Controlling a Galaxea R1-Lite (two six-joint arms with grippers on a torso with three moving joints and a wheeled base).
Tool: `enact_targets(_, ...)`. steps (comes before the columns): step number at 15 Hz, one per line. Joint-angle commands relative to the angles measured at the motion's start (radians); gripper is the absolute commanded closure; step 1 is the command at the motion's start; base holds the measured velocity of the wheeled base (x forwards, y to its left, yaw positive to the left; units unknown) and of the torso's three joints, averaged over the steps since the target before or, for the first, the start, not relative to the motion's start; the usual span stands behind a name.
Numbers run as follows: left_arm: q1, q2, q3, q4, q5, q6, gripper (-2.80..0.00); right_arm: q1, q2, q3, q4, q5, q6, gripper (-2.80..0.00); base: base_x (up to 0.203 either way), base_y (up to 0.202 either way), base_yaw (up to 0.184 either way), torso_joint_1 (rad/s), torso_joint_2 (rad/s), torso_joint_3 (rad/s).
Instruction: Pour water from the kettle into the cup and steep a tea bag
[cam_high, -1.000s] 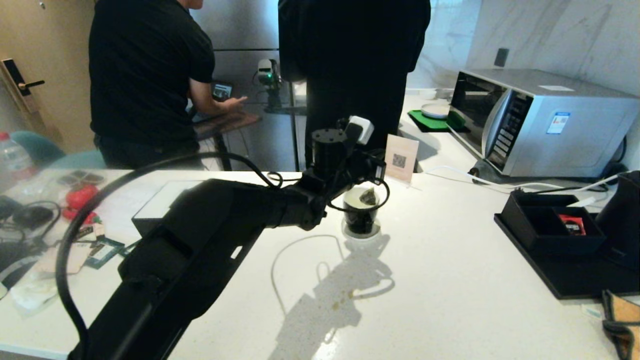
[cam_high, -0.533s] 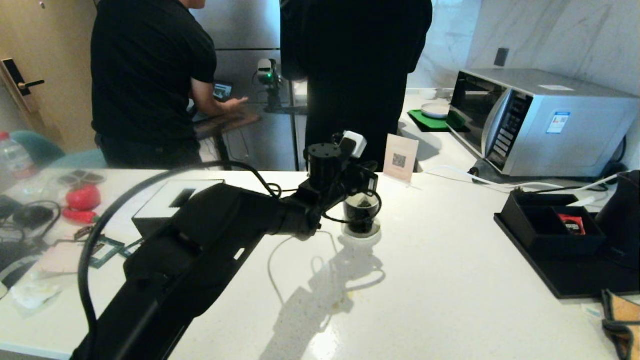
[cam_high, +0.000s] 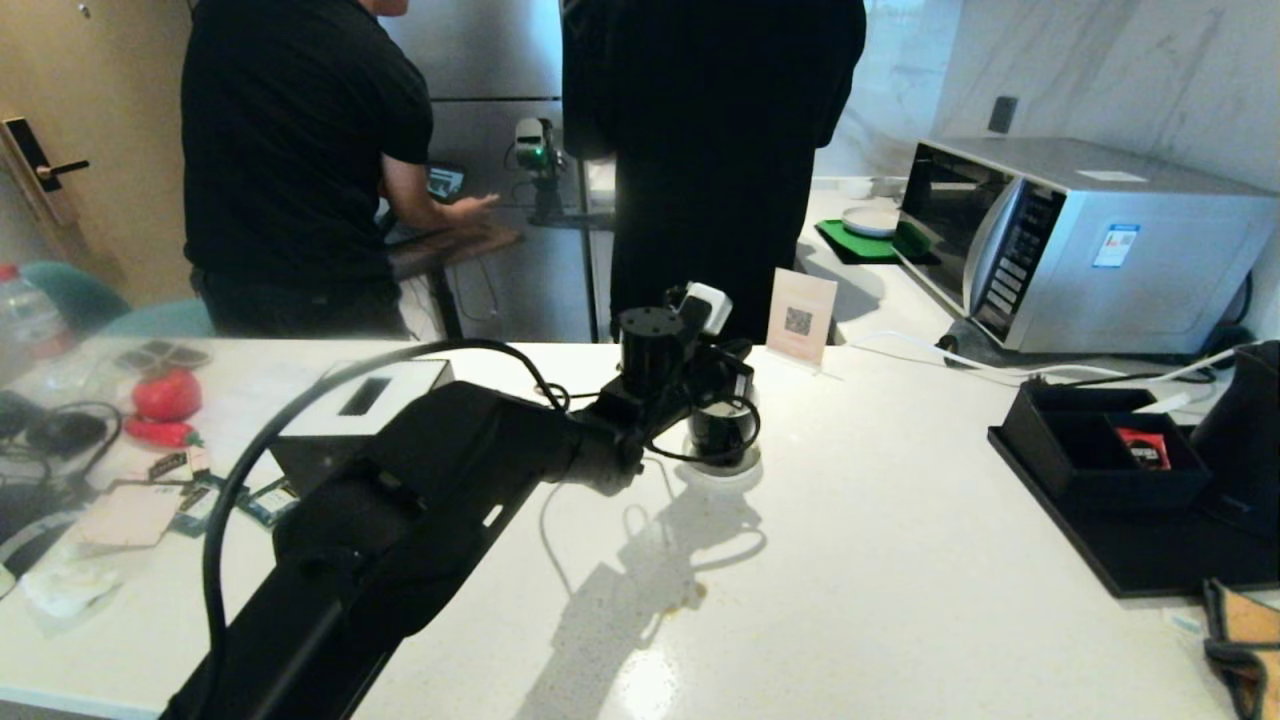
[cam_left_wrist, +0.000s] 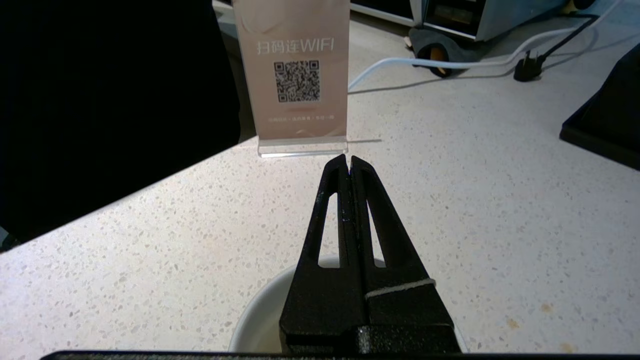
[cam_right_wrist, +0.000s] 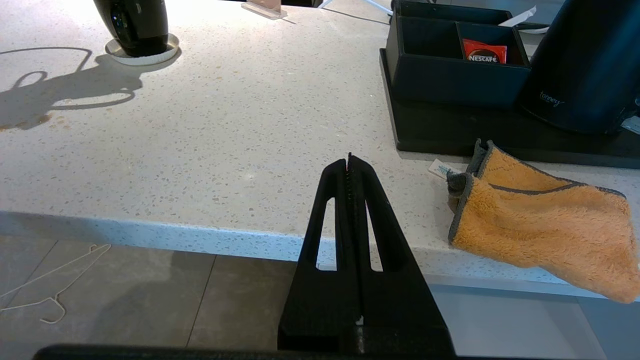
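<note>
Head view showed the left arm had dropped lower over the cup (cam_high: 722, 432) on the bench (cam_high: 900, 560), hiding the tea bag, its fingers (cam_left_wrist: 348, 172) pressed together holding its string, so steeping looked underway.

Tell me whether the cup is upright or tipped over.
Upright. The cup stands on its saucer on the counter, rim up under the left tool.

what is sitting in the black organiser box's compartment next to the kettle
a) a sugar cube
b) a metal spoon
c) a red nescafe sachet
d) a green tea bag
c: a red Nescafe sachet stands in a compartment of the black organiser box on the black tray beside the kettle.
</note>
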Motion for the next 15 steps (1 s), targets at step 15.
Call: enact_targets(15,0.007,-0.139,0.0,0.002,0.079,0.018,0.0,0.0,0.0,0.0,0.0,0.001,-0.001,0.0,0.0,0.0,0.0,0.0,0.0,0.0)
